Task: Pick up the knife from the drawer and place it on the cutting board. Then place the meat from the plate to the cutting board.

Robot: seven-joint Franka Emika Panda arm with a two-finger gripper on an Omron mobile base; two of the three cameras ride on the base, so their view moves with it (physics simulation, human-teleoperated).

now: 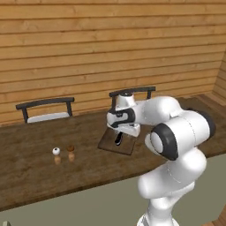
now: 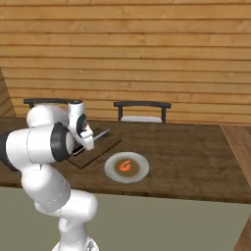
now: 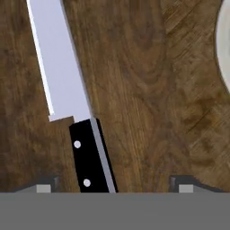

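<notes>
Gripper point(image 3: 112, 186) hovering low over the cutting board point(image 3: 148, 90), jaws spread wide with nothing between them touched; in the hand view the two dark fingertips point(image 3: 44, 186) standing well apart at either side, the knife's black handle between them but clear of both. Released, then, and grasping nothing.

Kitchen knife point(image 3: 72, 103) lying flat on the board, silver blade running away from the hand, black riveted handle nearest the fingers. From the right base view, blade tip point(image 2: 102, 133) poking out past the hand over the board's far edge side. From the left base view, handle point(image 1: 118, 139) just visible under the wrist, on the dark brown board point(image 1: 110, 143).

Board set on the wooden table point(image 2: 196, 152), toward its middle, a little back from the near edge. White plate point(image 2: 139, 169) just beside the board on its right, near the table's front edge, apart from it by a thin strip of wood. Orange-red shrimp-like meat point(image 2: 125, 166) curled at the plate's brownish centre.

Salt and pepper shakers point(image 1: 56, 155) standing side by side nearer the table's left end, well apart from the board. Two dark chairs point(image 1: 46, 110) tucked at the far edge.
</notes>
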